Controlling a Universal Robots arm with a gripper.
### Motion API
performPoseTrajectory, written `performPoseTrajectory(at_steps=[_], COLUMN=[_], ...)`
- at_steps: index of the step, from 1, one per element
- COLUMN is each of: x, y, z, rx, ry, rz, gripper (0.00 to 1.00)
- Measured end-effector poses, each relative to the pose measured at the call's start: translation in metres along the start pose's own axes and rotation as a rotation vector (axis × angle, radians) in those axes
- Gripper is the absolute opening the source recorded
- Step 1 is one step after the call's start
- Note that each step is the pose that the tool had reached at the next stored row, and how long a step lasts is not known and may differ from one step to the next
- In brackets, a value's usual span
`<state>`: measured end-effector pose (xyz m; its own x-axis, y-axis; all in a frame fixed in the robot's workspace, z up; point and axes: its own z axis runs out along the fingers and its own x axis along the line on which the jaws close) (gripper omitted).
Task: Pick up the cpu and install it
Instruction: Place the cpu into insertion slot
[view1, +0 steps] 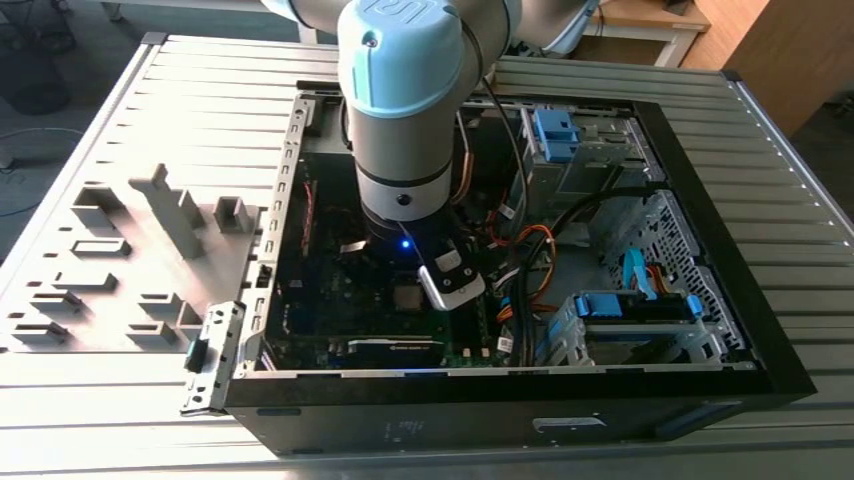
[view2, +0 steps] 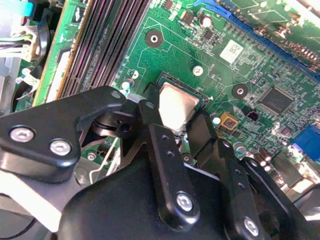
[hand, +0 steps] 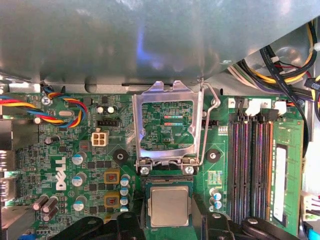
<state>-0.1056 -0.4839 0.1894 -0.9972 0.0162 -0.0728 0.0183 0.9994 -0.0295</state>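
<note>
The arm (view1: 400, 90) reached down into the open computer case (view1: 747, 372), which lay on its side on a slatted table (view1: 120, 420). In the second wrist view, the gripper (view2: 176, 117) was positioned over the motherboard (view2: 170, 45), with its two black fingers (view2: 156, 137) closed against opposite edges of the cpu (view2: 177, 102); no gap was visible on either side. The cpu (hand: 170, 206) lay flat and square within the dark socket (hand: 168, 182), silver top upward. The metal retention frame (hand: 136, 130) stood swung open just beyond the socket, with its wire lever (hand: 213, 107) raised beside it. The memory slots (hand: 252, 165) ran alongside the socket, near it.
</note>
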Motion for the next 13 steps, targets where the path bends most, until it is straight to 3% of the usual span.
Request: performPoseTrajectory(at_steps=[13], x=[0.0000], y=[0.0000], z=[0.0001], rx=[0.0000], ry=[0.0000], rz=[0.000], gripper=[0.47])
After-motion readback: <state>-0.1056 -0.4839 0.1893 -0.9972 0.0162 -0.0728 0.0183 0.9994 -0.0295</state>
